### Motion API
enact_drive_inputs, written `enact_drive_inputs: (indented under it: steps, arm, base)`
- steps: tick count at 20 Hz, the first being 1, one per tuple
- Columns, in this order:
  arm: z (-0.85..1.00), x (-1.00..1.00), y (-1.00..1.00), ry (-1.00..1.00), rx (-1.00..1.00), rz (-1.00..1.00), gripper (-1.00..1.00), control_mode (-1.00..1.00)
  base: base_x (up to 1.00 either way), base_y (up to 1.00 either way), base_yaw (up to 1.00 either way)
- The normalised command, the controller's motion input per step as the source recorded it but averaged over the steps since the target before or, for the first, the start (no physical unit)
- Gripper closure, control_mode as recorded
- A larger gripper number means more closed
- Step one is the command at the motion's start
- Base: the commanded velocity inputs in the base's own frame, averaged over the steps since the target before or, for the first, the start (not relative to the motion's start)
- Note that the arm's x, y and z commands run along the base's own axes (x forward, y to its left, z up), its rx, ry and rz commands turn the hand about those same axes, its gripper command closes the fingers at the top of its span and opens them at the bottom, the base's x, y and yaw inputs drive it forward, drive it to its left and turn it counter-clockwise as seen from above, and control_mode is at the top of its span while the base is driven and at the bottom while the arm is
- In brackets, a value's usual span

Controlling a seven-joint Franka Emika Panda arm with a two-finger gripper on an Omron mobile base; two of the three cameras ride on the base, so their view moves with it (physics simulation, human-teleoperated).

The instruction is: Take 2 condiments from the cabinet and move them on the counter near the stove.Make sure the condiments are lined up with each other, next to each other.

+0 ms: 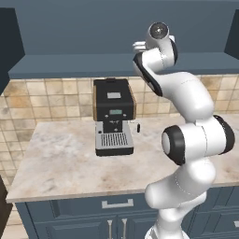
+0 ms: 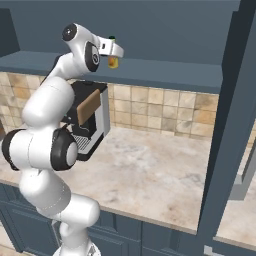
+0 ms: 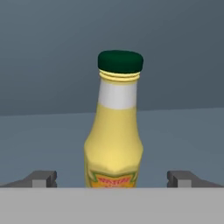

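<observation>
Upright on the cabinet shelf [image 2: 165, 72], the green-capped yellow bottle [image 3: 114, 127] is framed between the spread fingers of the gripper [image 3: 113, 178], seemingly untouched, and could be toppled if approached off-centre.

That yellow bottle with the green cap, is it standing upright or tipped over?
Upright: the yellow bottle stands on the cabinet shelf, green cap on top.

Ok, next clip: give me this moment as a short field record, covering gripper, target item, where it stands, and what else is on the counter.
gripper: open, fingertips either side of the bottle, not closed on it
target: yellow bottle with green cap, upright
location: on the cabinet shelf
counter: coffee machine standing by the tiled wall
task stage: no condiment on the counter yet
</observation>
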Motion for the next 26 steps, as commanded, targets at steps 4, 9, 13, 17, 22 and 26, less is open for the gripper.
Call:
enact_drive_inputs:
  steps: [4, 9, 13, 17, 22, 26]
  arm:
    - [0.00, 0.05, -0.02, 0.01, 0.00, 0.00, -1.00, -1.00]
    - [0.00, 0.13, -0.01, 0.04, 0.00, 0.00, -1.00, -1.00]
    - [0.00, 0.11, -0.05, 0.03, 0.00, 0.00, -1.00, -1.00]
    - [0.00, 0.14, -0.01, 0.04, 0.00, 0.00, -1.00, -1.00]
    - [-0.03, 0.15, 0.00, 0.04, 0.00, 0.00, -1.00, -1.00]
    - [0.00, 0.01, 0.00, 0.01, 0.00, 0.00, -1.00, -1.00]
  base:
    - [0.00, 0.00, 0.00]
    - [0.00, 0.00, 0.00]
    - [0.00, 0.00, 0.00]
    - [0.00, 0.00, 0.00]
    - [0.00, 0.00, 0.00]
    - [0.00, 0.00, 0.00]
